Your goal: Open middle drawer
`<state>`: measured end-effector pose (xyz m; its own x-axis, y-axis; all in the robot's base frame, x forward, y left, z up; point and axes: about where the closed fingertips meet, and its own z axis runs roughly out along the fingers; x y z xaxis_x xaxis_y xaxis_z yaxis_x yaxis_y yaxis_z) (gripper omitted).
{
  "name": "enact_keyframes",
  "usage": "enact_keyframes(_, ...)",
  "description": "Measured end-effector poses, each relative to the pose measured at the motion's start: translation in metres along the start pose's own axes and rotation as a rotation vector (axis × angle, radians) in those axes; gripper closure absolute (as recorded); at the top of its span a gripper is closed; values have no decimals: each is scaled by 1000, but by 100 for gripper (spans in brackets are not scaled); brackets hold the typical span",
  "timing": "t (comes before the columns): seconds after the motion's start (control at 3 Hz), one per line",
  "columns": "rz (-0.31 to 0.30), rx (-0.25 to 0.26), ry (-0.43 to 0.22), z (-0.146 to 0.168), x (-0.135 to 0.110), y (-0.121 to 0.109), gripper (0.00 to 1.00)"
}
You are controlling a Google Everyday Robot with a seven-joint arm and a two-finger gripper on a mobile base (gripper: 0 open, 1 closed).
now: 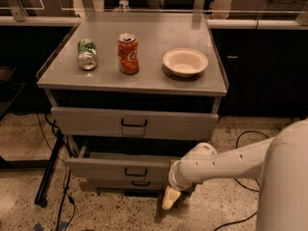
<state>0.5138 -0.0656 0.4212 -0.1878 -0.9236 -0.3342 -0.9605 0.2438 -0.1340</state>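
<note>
Middle drawer [103,170] sits at 6 o'clock below the table [154,76], its handle [136,173] free. Your tool [170,200] hangs at the handle's 5 o'clock, probably staged for approach; open or closed, cannot tell.

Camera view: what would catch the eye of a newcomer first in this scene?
The white robot arm reaches in from the right, its gripper low near the right end of the middle drawer. On the grey cabinet top stand an upright red can and a white bowl, with a green can lying on its side at the left.
</note>
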Motion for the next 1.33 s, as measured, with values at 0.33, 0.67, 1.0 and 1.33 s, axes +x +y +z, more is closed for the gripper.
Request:
enact_keyframes(0.33,-32,-8,-10,-2,-2,3,0)
enact_keyframes(0.67,-44,-23,-4,2,1,8,0)
enact_keyframes(1.0,-54,-82,47,-2,18,34,0)
enact_keyframes(1.33,-51,-145,68,-15,36,70,0)
